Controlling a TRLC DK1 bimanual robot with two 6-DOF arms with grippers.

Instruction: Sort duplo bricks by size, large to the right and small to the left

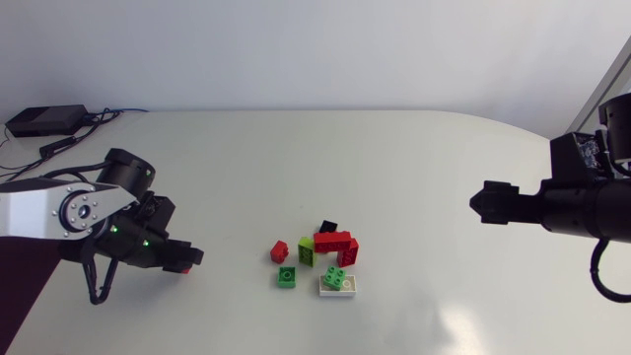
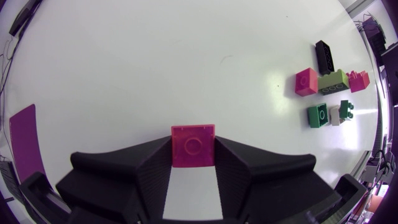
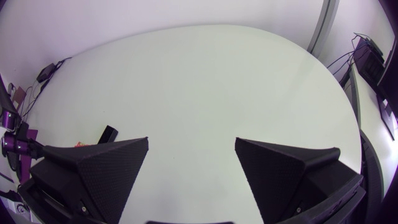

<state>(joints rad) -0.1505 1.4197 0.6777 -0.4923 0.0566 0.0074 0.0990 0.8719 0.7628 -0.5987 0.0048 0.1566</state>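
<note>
Left wrist view: a small square red brick (image 2: 193, 142), a ring marked at the middle of its face, is clamped from both sides between the fingers of the left gripper (image 2: 193, 168). The other bricks (image 2: 326, 93), black, red, green and white, are seen clustered ahead and to one side. Only in the head view is the held brick placed: over the table (image 1: 394, 148), left of the cluster. The right gripper (image 3: 191, 162) is shown with jaws wide apart, nothing between them.
</note>
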